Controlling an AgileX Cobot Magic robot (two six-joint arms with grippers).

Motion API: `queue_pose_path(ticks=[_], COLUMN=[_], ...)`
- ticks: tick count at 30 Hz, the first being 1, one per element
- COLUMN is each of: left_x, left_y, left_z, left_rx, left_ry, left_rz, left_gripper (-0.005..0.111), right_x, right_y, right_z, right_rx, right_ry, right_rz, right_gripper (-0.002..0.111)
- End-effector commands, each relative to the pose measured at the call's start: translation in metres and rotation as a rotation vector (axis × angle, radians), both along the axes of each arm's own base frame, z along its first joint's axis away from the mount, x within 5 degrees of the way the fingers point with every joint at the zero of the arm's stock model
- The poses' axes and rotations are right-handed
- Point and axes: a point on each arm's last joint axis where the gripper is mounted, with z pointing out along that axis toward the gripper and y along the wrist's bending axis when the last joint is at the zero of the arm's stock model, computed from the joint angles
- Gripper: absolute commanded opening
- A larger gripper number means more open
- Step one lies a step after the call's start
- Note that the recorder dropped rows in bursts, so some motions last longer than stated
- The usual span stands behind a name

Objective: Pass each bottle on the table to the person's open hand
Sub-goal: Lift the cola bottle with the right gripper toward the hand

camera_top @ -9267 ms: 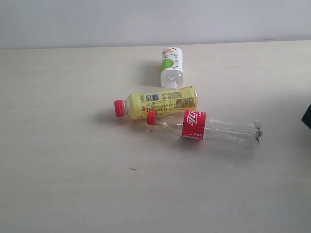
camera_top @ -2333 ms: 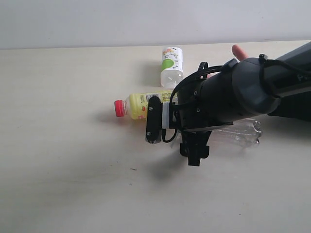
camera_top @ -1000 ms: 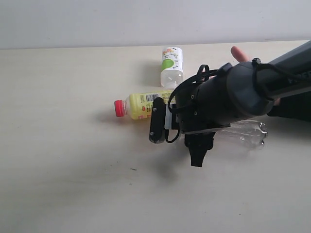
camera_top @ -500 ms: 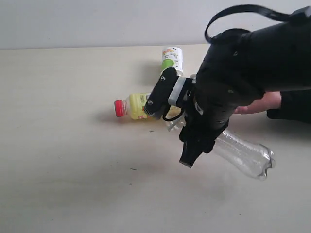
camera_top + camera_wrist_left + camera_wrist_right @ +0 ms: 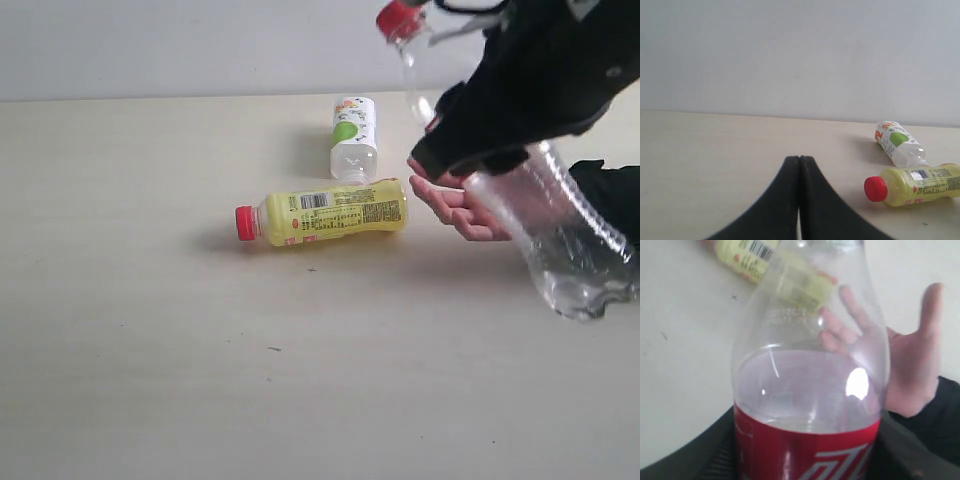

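Right tool (image 5: 505, 120): clamped on the clear bottle (image 5: 560, 240), jaws either side of its red label (image 5: 805, 455). The bottle is in the air over the right side of the bench (image 5: 150, 350) and steeply tilted. Its red cap (image 5: 398, 17) is high toward the far edge, its base low toward the near right.

Open hand (image 5: 455, 205): palm up, fingers spread, reaching in from the right edge, with the black sleeve (image 5: 605, 190) behind it. The bottle's body passes in front of the hand; I cannot tell whether they touch.

Yellow bottle (image 5: 335, 212): on its side mid-bench, cap toward the left edge, base near the fingertips.

Green-label bottle (image 5: 353, 135): on its side just beyond the yellow bottle, toward the far edge.

Left tool (image 5: 799, 160): jaws pressed together, nothing between them, high over the bench.
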Motion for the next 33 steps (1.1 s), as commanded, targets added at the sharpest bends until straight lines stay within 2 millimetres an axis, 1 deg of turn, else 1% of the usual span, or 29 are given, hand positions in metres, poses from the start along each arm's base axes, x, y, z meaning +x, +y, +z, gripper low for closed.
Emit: queue_pose_path(ticks=[1, 4, 7, 12, 13, 15, 20, 24, 29, 33], left_x=[0.0, 0.0, 0.0, 0.0, 0.0, 0.0, 0.0, 0.0, 0.0, 0.0], left_y=[0.0, 0.0, 0.0, 0.0, 0.0, 0.0, 0.0, 0.0, 0.0, 0.0], left_z=[-0.001, -0.001, -0.001, -0.001, -0.001, -0.001, -0.001, -0.001, -0.001, -0.001], left_rx=[-0.007, -0.007, -0.007, -0.007, -0.007, -0.007, -0.007, -0.007, -0.007, -0.007], left_ry=[-0.003, -0.003, -0.003, -0.003, -0.003, -0.003, -0.003, -0.003, -0.003, -0.003], left_rz=[0.0, 0.0, 0.0, 0.0, 0.0, 0.0, 0.0, 0.0, 0.0, 0.0], left_gripper=[0.0, 0.0, 0.0, 0.0, 0.0, 0.0, 0.0, 0.0, 0.0, 0.0], right_x=[0.021, 0.036, 0.055, 0.087, 0.091, 0.106, 0.135, 0.152, 0.169, 0.179], right_y=[-0.021, -0.033, -0.044, -0.051, -0.051, -0.052, -0.047, -0.041, -0.036, -0.037], right_z=[0.022, 0.019, 0.007, -0.017, -0.019, -0.03, -0.045, -0.056, -0.069, -0.073], right_rx=[0.046, 0.052, 0.03, 0.032, 0.037, 0.032, 0.025, 0.024, -0.005, -0.029], right_ry=[-0.045, -0.011, 0.07, 0.198, 0.208, 0.24, 0.272, 0.291, 0.322, 0.315], right_rz=[-0.125, -0.19, -0.24, -0.258, -0.26, -0.278, -0.272, -0.266, -0.269, -0.295], right_gripper=[0.0, 0.0, 0.0, 0.0, 0.0, 0.0, 0.0, 0.0, 0.0, 0.0])
